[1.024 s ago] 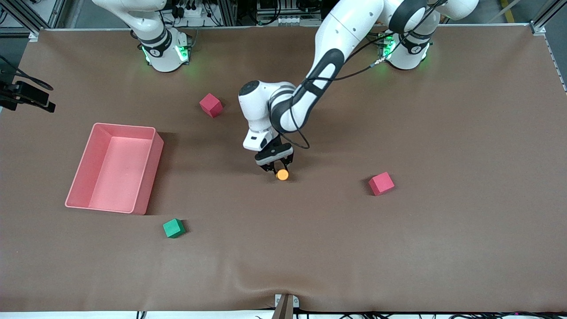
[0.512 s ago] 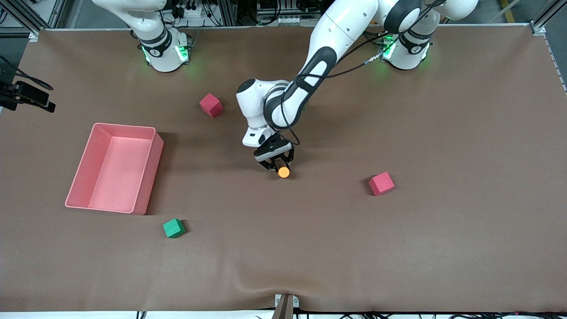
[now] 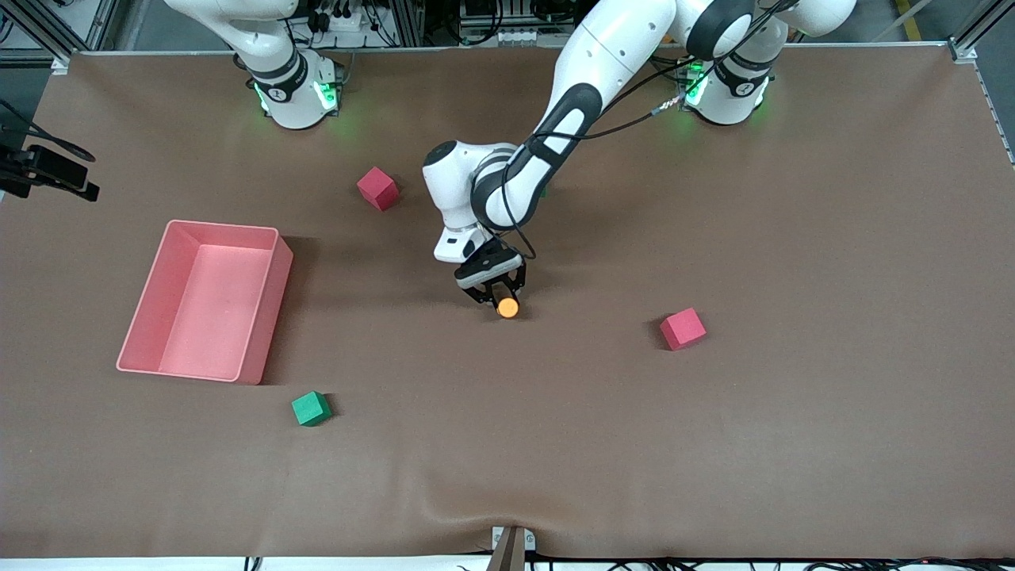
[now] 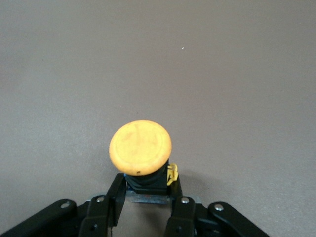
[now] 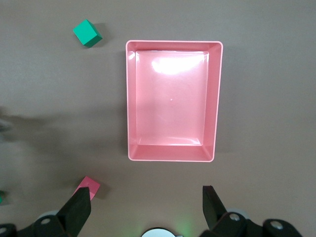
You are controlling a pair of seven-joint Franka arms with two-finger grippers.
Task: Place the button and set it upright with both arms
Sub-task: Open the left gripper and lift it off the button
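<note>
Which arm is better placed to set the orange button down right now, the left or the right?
Left. The left gripper is shut on the button low over the middle of the table. The right gripper hangs open high above the pink bin, holding nothing.

Both arms are showing glossy white shells broken by black joint bands. The left arm (image 3: 587,87) is carrying a thin black cable that is looping loosely along its links and curling beside the wrist; a small dark marking is sitting on its white wrist block. Each round base is glowing green, the left base (image 3: 725,91) at about 1 o'clock in the front view, the right base (image 3: 293,91) at about 11 o'clock. The left gripper (image 3: 498,295) is black, with small silver screws showing on its fingers (image 4: 106,212). The right gripper (image 5: 145,210) is wearing black fingers too, with silver screws at their roots.
</note>
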